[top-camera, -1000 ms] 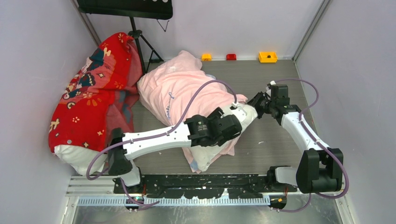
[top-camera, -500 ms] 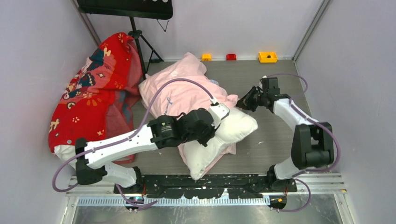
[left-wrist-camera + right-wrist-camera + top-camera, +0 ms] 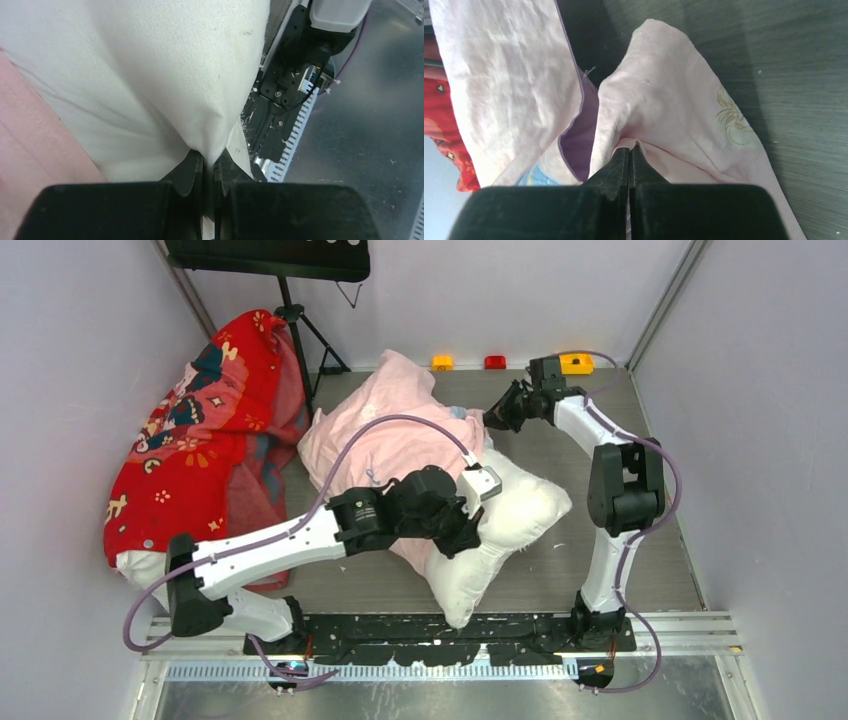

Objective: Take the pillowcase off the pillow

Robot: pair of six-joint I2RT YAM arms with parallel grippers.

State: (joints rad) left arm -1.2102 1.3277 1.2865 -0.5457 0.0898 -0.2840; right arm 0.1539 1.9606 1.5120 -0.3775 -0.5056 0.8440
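The left end effector (image 3: pixel 209 162) clamps the pillow (image 3: pixel 505 520) mid-counter (image 3: pixel 560 575); the right end effector (image 3: pixel 630 150) clamps the pillowcase (image 3: pixel 385 435) edge beyond it. Steady opposite pulls with firm grips should separate them.

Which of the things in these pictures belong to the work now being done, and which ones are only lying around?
For the job: pink pillowcase, pinched by the right gripper; white pillow, pinched by the left gripper.

Just lying about: red patterned pillow; black stand; yellow block; red block; yellow box.
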